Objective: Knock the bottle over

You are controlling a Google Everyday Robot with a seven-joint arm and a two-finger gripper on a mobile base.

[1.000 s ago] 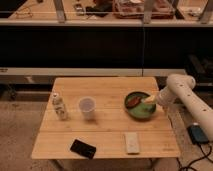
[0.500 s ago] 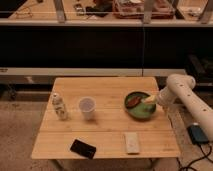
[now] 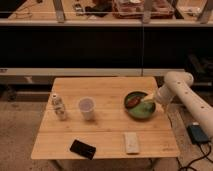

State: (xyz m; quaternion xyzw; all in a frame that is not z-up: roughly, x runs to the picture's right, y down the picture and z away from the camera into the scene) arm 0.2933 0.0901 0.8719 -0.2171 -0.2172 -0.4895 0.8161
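The bottle [image 3: 58, 106] is small and pale with a white cap and a mottled label. It stands upright near the left edge of the wooden table [image 3: 107, 137]. A translucent plastic cup [image 3: 86, 108] stands just right of it. My white arm reaches in from the right, and the gripper [image 3: 148, 99] sits low over the right rim of a green bowl [image 3: 138, 105], far to the right of the bottle.
The green bowl holds some dark reddish food. A black flat object [image 3: 82, 149] lies near the table's front left and a pale rectangular object [image 3: 132, 142] near the front middle. A dark shelf unit runs behind the table. A blue device [image 3: 197, 133] lies on the floor at right.
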